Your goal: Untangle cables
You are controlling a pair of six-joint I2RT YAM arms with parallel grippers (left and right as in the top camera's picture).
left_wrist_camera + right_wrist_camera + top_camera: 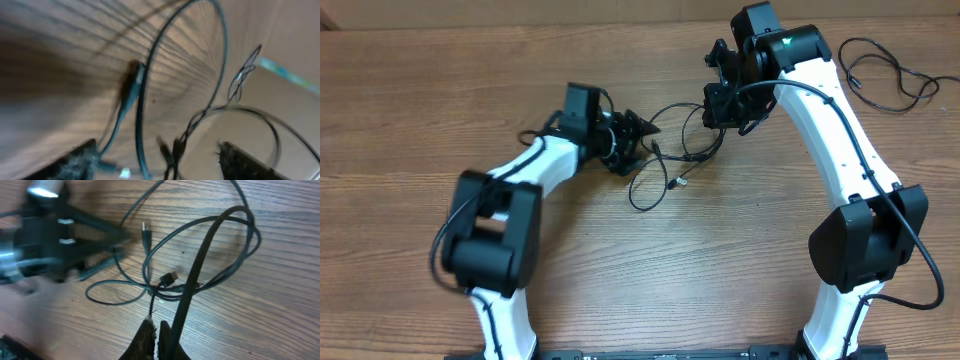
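while the wood-grain table fills the overhead view, the cables lie tangled at centre between left gripper and right gripper. left wrist view: fingers apart, strands between them. right wrist view: fingers pinched on a cable loop.

The cables sprawl in loops at the middle of the surface. They are hemmed in by the left claw on 1 side and the right claw on the other, with only a narrow gap between the 2. A separate cord clutters the far right corner. The middle of the near edge and the far left corner lie open.
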